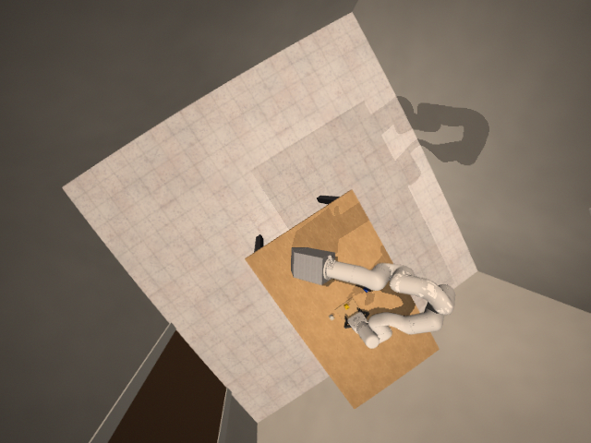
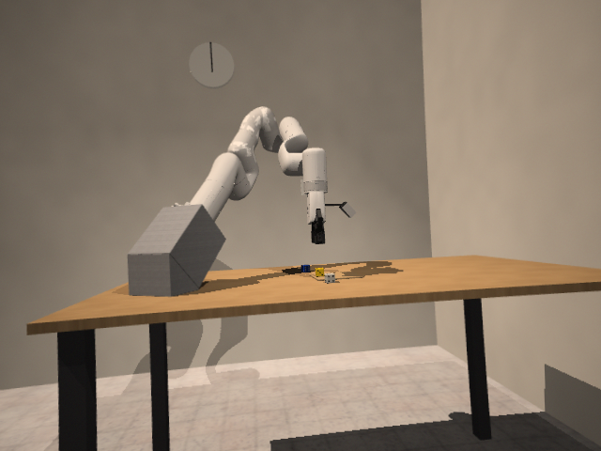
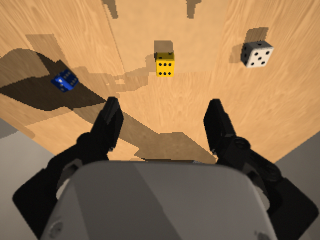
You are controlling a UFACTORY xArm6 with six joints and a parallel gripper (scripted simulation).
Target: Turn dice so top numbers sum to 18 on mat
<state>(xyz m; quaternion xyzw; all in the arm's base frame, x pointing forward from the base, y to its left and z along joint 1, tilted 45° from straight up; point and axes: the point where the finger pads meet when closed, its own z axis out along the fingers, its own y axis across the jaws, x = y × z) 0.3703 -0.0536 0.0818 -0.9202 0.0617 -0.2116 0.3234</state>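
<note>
Hand (image 3: 165,122) wide open, empty, high above yellow die (image 3: 165,64); blue die (image 3: 64,80) and white die (image 3: 257,54) flank it on the surface (image 3: 190,110). Risk: white die, showing five, near mat edge, nudged off on regrasp.

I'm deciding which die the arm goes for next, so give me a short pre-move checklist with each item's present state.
1. Gripper open and holding nothing: ok.
2. Gripper raised above the dice, touching none: ok.
3. Yellow die flat on a face, apart from the others: ok; its top number: cannot tell.
4. White die flat on a face: ok; the face toward the wrist camera shows five pips, not six: not ok.
5. Blue die top number, in shadow: cannot tell.
6. All three dice fully on the mat; its edges are too faint to trace: cannot tell.
</note>
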